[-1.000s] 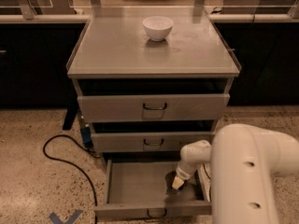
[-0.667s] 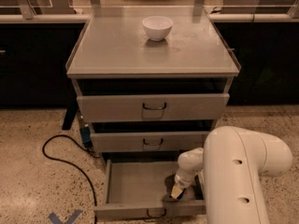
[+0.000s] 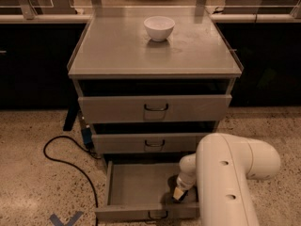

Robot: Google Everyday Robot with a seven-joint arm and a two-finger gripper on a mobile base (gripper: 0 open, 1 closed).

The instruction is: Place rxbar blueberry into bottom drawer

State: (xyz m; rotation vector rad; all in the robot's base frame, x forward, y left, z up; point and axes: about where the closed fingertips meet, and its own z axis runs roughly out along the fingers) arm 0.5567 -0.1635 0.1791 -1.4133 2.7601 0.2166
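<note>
The bottom drawer [image 3: 134, 185] is pulled out, a wide shallow grey tray with a small dark handle [image 3: 158, 214] on its front. My gripper [image 3: 179, 193] reaches down into the right part of this drawer, close to its floor, at the end of the white arm [image 3: 230, 182]. A small dark shape [image 3: 171, 196] sits right at the gripper's tip. I cannot tell whether it is the rxbar blueberry, but my gripper is holding something.
The two upper drawers [image 3: 155, 108] stand slightly open. A white bowl [image 3: 159, 27] sits on the cabinet top [image 3: 117, 51]. A black cable [image 3: 61, 155] loops on the floor at the left. A blue tape cross [image 3: 66, 219] marks the floor.
My gripper has sunk lower in the drawer and come toward its front. The arm has shifted to the left.
</note>
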